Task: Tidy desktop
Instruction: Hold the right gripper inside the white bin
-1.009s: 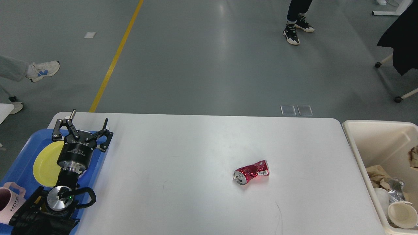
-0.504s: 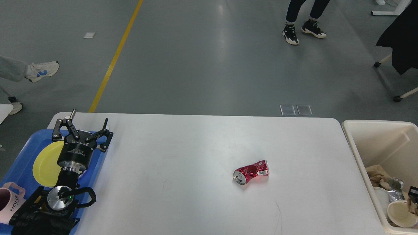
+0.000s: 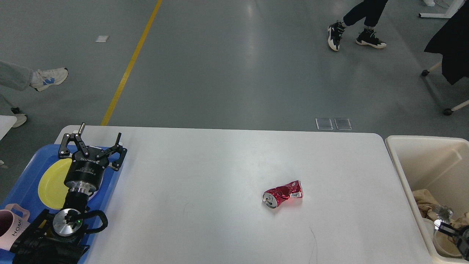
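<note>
The white desktop [image 3: 220, 165] holds one crushed red can [image 3: 283, 193], lying on its side right of centre. My left gripper [image 3: 100, 132] is open and empty, hovering over the far end of the blue tray [image 3: 27, 172] at the desktop's left edge, far from the can. My right gripper [image 3: 453, 234] only partly shows at the bottom right corner, over the cream bin [image 3: 406, 172]. Its fingers cannot be told apart.
The blue tray carries a yellow plate [image 3: 51, 181] and a pink mug [image 3: 10, 228]. The cream bin holds crumpled paper [image 3: 425, 196] and paper cups. People's feet [image 3: 354, 32] move on the grey floor beyond the table. A chair base [image 3: 449, 110] stands at the far right.
My right gripper has come further into view at the bottom right, over the bin. My left arm and the can have not moved. The person at the back has walked right.
</note>
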You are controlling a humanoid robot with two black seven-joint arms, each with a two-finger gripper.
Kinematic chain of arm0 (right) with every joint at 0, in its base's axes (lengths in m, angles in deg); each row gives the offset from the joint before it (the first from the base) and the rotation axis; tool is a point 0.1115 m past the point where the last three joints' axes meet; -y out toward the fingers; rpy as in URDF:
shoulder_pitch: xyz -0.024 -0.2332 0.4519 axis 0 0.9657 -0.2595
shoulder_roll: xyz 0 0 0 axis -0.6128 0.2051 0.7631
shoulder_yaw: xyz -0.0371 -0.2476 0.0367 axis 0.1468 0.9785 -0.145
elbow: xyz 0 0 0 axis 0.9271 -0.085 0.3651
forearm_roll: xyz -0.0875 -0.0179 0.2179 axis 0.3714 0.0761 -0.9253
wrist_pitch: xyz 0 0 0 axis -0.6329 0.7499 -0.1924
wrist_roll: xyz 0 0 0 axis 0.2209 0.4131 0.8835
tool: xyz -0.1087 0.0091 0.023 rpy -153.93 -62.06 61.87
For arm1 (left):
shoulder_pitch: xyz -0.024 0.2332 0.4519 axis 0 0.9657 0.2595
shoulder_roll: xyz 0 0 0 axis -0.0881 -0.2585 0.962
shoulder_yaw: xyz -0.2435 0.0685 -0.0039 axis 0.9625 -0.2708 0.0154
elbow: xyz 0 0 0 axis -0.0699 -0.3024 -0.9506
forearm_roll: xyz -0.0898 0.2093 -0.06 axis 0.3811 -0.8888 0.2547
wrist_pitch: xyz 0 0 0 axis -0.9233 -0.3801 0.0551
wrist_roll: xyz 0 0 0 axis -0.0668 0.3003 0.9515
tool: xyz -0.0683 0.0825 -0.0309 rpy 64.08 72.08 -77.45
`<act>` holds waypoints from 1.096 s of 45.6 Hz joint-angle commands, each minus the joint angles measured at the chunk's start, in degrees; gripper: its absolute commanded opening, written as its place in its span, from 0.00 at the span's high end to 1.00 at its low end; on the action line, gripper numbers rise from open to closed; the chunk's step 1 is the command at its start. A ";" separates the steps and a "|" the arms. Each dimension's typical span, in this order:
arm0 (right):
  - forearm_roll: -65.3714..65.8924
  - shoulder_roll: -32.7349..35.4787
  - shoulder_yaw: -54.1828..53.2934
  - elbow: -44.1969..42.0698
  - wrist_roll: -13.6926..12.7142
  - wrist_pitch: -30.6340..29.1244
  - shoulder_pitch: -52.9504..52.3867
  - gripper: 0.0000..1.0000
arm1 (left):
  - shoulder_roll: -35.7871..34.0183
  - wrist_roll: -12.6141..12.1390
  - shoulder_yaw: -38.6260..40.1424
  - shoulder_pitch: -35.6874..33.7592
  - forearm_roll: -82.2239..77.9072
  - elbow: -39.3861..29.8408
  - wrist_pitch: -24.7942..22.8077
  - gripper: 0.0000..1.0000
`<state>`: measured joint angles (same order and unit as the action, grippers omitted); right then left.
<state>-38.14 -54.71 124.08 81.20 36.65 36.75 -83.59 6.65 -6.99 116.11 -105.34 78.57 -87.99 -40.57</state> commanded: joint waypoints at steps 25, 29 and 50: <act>0.05 -2.26 -0.89 -1.27 -2.95 3.86 1.33 0.87 | 0.01 0.00 0.04 0.01 0.00 -0.01 0.00 0.04; 0.05 -1.99 -1.07 -1.36 -2.68 8.60 1.24 0.06 | 0.01 0.00 0.04 0.01 0.00 -0.01 0.00 0.04; 0.05 -1.99 -1.07 -1.18 -2.60 11.51 1.33 0.00 | 0.01 0.00 -0.04 0.01 0.00 -0.01 0.00 0.04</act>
<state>-38.08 -56.79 123.01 80.02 34.03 48.26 -82.33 6.66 -6.99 116.08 -105.34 78.57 -87.99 -40.57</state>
